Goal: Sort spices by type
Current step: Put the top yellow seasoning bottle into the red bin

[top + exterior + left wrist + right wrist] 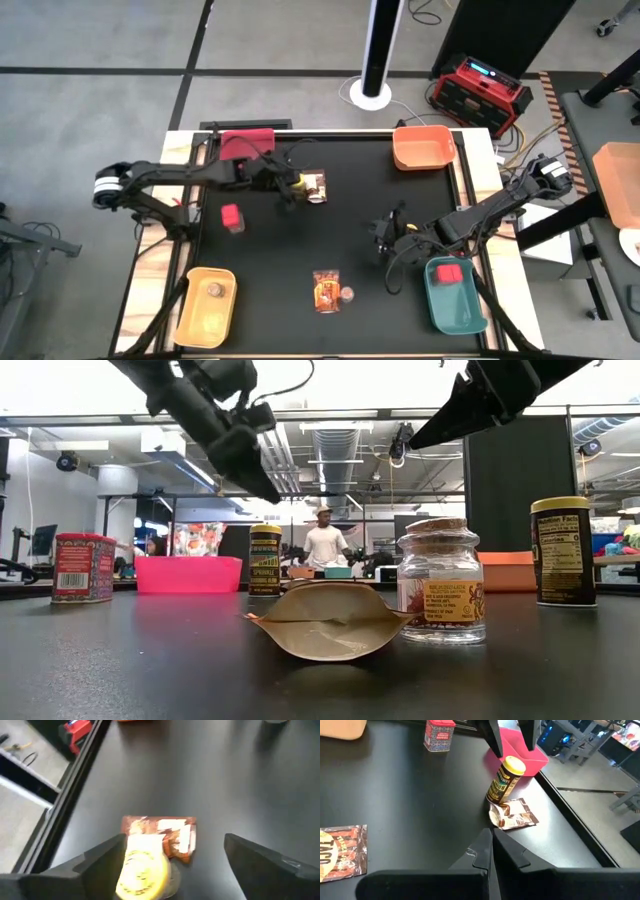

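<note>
yellow-lidded dark jar [505,780] upright beside a flat brown packet [514,814]

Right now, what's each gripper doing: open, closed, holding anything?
Left gripper: open, straddling the yellow-lidded dark jar, not gripping it.
Right gripper: shut, holding nothing.

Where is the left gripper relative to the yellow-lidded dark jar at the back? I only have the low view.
Observer: The left wrist view shows the left gripper open around the yellow-lidded dark jar, which sits close to one finger.
Operator: Anything crowding that jar?
Observer: Yes, an orange-brown flat packet lies right against its base.
Operator: And the right arm?
Observer: From above, the right gripper is shut on nothing, over the table beside the teal bin.
</note>
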Controlling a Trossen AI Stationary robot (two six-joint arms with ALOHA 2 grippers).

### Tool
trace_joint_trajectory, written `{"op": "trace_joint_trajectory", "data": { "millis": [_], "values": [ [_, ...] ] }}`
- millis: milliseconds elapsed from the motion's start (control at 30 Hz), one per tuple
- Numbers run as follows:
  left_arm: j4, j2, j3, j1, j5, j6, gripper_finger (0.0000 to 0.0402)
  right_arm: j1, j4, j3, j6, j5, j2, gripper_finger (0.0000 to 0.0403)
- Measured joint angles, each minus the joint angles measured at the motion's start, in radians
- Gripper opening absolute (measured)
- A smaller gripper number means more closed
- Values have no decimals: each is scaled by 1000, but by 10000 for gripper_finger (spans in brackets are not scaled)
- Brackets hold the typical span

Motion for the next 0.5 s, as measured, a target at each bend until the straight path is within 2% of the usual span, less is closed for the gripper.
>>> {"op": "trace_joint_trajectory", "data": {
  "millis": [133,333,500],
  "values": [
    [18,37,0,29,-3,-8,342,0,0,0,0,0,0,9],
    [22,66,1,69,3,-13,345,0,-3,0,0,0,0,9],
    [19,83,1,91,75,-14,345,0,-6,0,0,0,0,9]
  ]
}}
